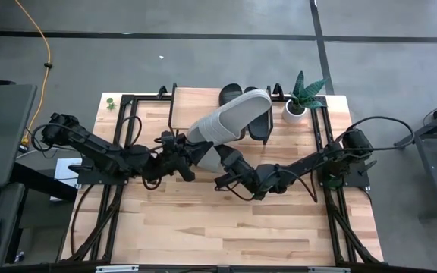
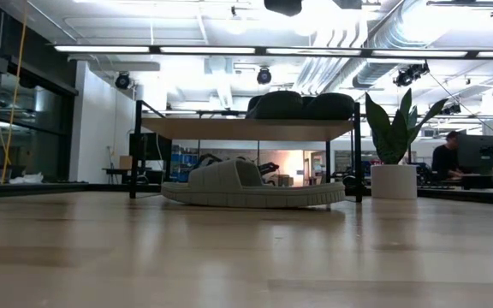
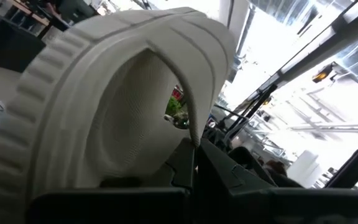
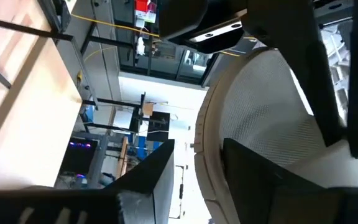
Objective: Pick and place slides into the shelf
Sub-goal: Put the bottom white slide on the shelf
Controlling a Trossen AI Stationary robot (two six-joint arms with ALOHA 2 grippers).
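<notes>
Both grippers meet under a light grey slide [image 1: 230,117] that is raised above the middle of the table, one end over the shelf [image 1: 196,98] and the other toward the grippers. My left gripper [image 1: 190,149] is shut on this slide [image 3: 104,106]. My right gripper [image 1: 224,158] is open at the slide's near end [image 4: 260,106], one finger on each side of its rim. Two black slides [image 2: 279,104] [image 2: 330,104] lie on top of the shelf [image 2: 246,128]. A second grey slide [image 2: 251,188] rests sole down on the table between the shelf's legs. My left gripper [image 3: 191,168] pinches the thin edge of the grey slide's strap [image 3: 190,134] between its two fingers, coming from the table's left. The slide is lifted clear of the table and tilted. My right gripper [image 4: 197,186] has one finger [image 4: 272,180] over the footbed and one [image 4: 142,180] outside the rim [image 4: 207,162]; I cannot tell whether it touches.
A potted plant [image 1: 298,102] in a white pot stands at the shelf's right end [image 2: 394,162]. Dark metal frames run along both sides of the table. The near half of the tabletop [image 1: 218,227] is bare wood. A person sits far off in the room [image 2: 443,158].
</notes>
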